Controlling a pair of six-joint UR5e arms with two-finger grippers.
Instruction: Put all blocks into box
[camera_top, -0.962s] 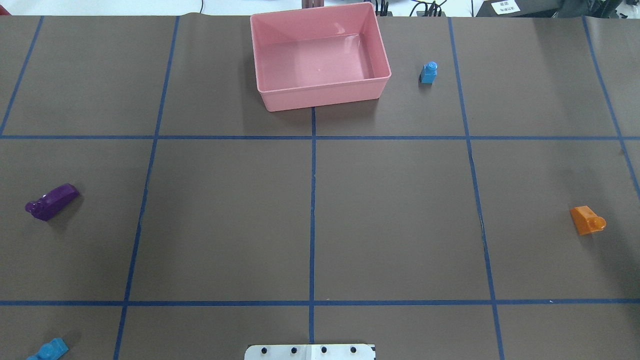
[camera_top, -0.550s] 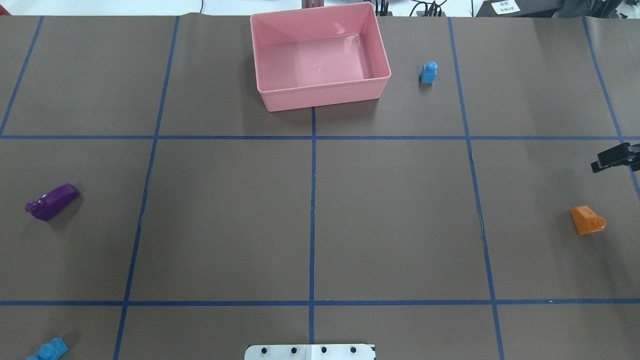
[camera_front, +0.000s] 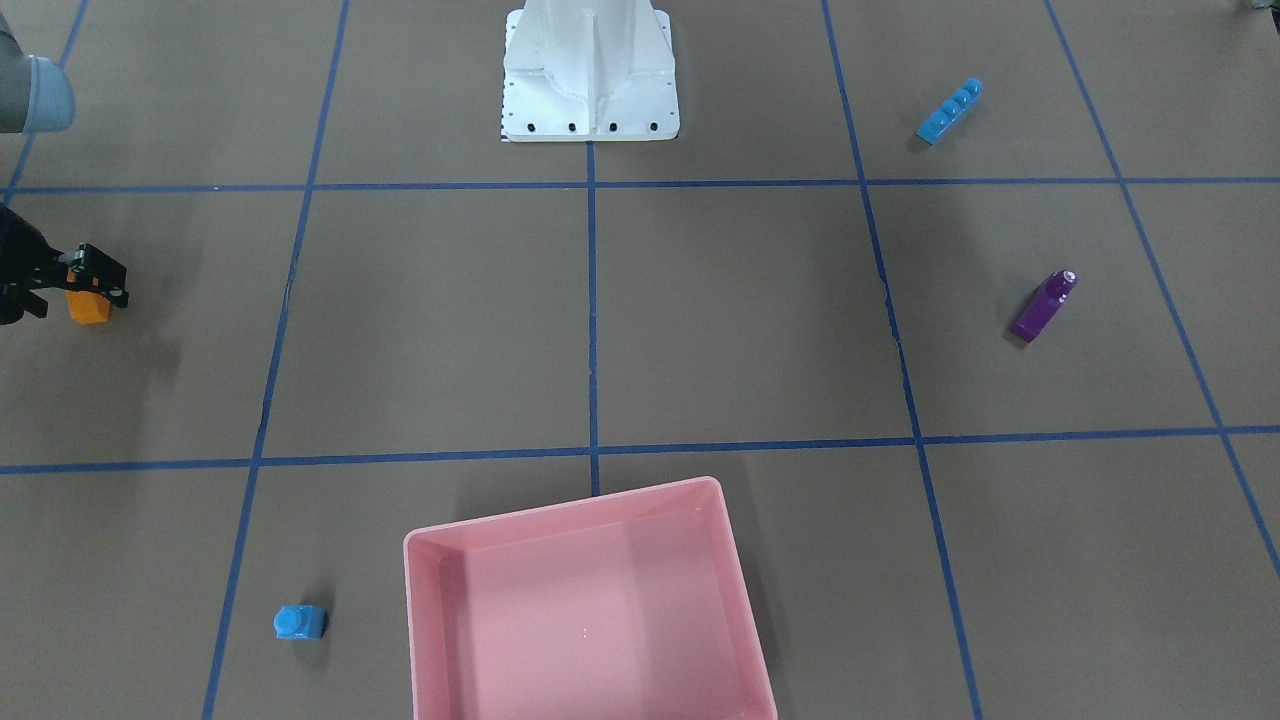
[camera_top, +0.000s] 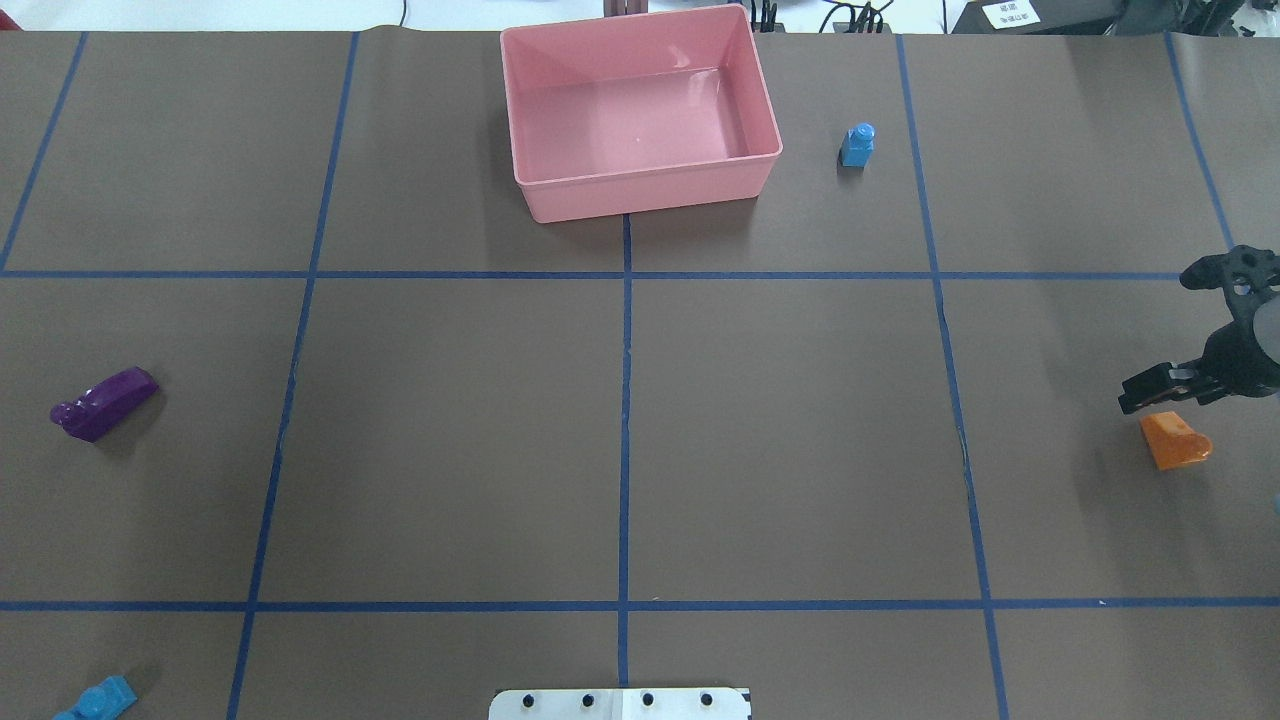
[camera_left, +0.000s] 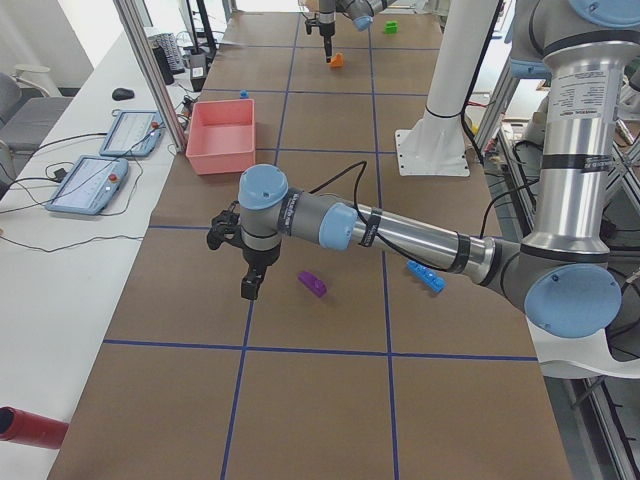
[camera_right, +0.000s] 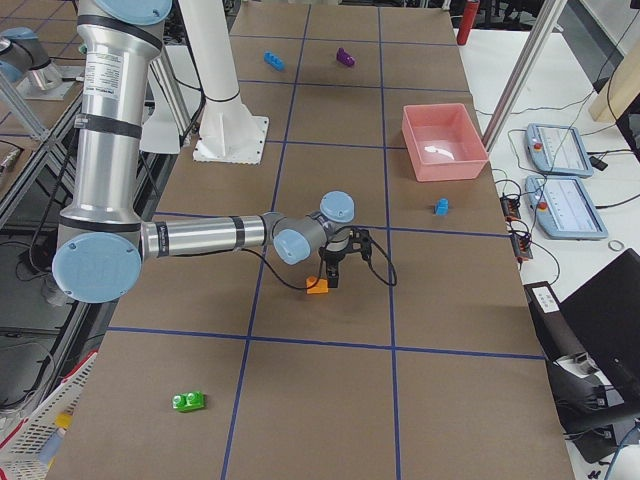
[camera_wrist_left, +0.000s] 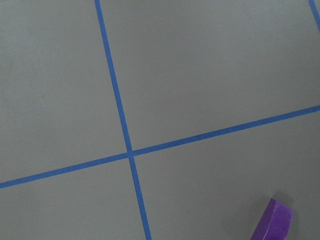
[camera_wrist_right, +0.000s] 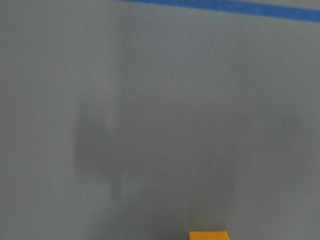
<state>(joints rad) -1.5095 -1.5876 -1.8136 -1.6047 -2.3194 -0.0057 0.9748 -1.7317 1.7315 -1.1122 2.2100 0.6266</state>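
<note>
The pink box (camera_top: 645, 190) stands empty at the far middle. The orange block (camera_top: 1175, 442) lies at the right, and its edge shows in the right wrist view (camera_wrist_right: 209, 235). My right gripper (camera_top: 1150, 392) hangs open just above it and a little beyond it, not touching it. The small blue block (camera_top: 857, 146) stands right of the box. The purple block (camera_top: 105, 403) lies at the left. The long blue block (camera_top: 95, 700) is at the near left corner. The green block (camera_right: 188, 402) lies far out on the right. My left gripper (camera_left: 250, 288) hovers near the purple block (camera_left: 312, 284); I cannot tell whether it is open or shut.
The white robot base (camera_front: 590, 75) stands at the middle of the near edge. Blue tape lines mark a grid on the brown table. Operator pendants (camera_left: 105, 160) lie on a side bench beyond the box.
My right gripper came in from the right edge and moved nearer and lower, to just above the orange block. The blocks and the box have not moved.
</note>
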